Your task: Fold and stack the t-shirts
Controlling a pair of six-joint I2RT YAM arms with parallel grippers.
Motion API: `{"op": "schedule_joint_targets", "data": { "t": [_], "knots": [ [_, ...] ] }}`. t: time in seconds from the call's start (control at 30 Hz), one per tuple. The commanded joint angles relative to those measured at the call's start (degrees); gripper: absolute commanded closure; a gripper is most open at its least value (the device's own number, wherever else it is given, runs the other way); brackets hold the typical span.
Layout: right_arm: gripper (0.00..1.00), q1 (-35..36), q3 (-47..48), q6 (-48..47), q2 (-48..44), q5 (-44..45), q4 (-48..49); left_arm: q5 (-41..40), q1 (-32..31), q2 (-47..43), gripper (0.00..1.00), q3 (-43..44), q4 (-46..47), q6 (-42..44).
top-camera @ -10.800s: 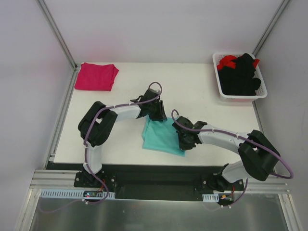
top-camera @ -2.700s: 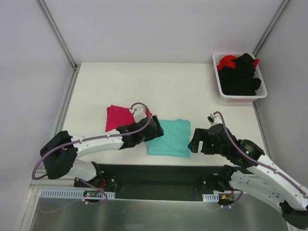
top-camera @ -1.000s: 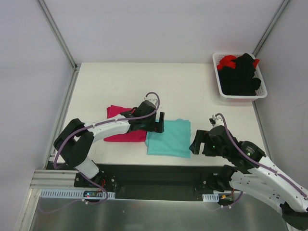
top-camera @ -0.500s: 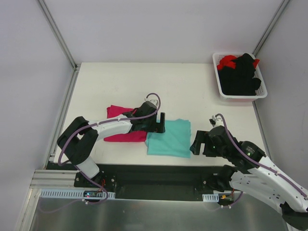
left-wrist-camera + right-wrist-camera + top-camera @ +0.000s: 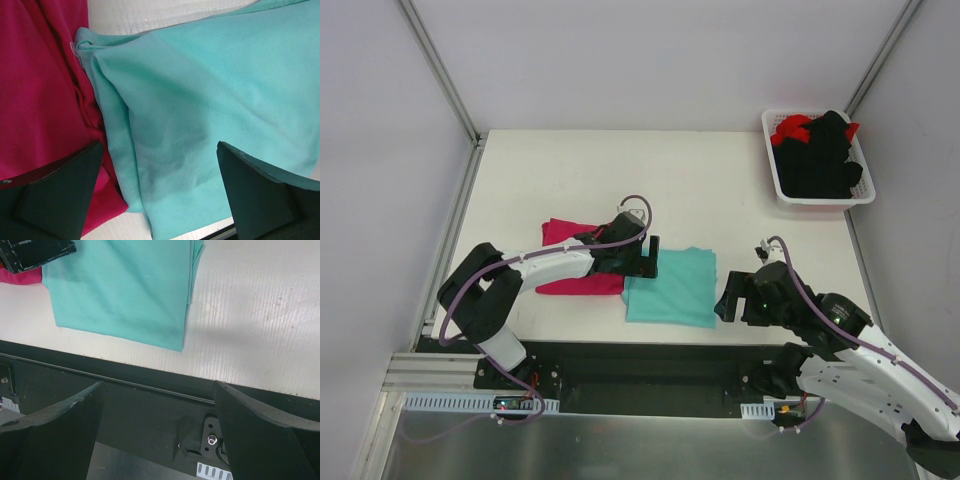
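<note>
A folded teal t-shirt (image 5: 672,288) lies near the table's front edge, and a folded magenta t-shirt (image 5: 572,262) lies touching its left side. My left gripper (image 5: 642,258) hovers open over the seam where the two meet; in the left wrist view the teal t-shirt (image 5: 210,100) and the magenta t-shirt (image 5: 35,100) fill the frame between the spread fingers (image 5: 55,195). My right gripper (image 5: 732,293) stands open just right of the teal shirt, holding nothing. The right wrist view shows the teal t-shirt (image 5: 120,285) and the table's front edge.
A white basket (image 5: 817,198) at the back right holds black and red garments (image 5: 817,155). Metal frame posts stand at the table's back corners. A black base rail (image 5: 150,405) runs below the front edge.
The left gripper has shifted very slightly toward the teal shirt's upper-left corner. The right arm has risen and its gripper has opened.
</note>
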Motion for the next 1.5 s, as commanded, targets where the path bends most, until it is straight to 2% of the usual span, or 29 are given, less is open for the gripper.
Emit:
{"op": "schedule_joint_targets", "data": {
  "t": [0.0, 0.73, 1.0, 1.2, 1.4, 1.47],
  "knots": [
    [0.08, 0.2, 0.2, 0.8, -0.5, 0.3, 0.0, -1.5, -0.3, -1.0, 0.02, 1.6, -2.1, -0.6],
    [0.08, 0.3, 0.0, 0.5, -1.7, 1.2, -2.0, -0.8, -2.4, 4.8, 0.02, 3.3, 1.5, -5.5],
    [0.08, 0.3, -0.3, 0.5, -2.1, 1.8, -2.5, -1.6, -2.6, 5.4, 0.02, 1.8, 1.8, -5.5],
    [0.07, 0.2, -2.0, 1.1, -2.5, 5.8, -2.2, -1.6, -3.3, 2.7, 0.02, -2.3, 2.1, -6.3],
    [0.07, 0.2, -7.8, 0.8, -4.1, 11.2, 4.4, -2.0, -4.1, -0.4, 0.02, -5.6, 2.8, -8.3],
    [0.09, 0.3, -12.0, -0.5, -7.5, 11.7, 11.5, -1.9, -4.2, -1.3, 0.02, -5.8, 2.8, -8.3]
  ]
}}
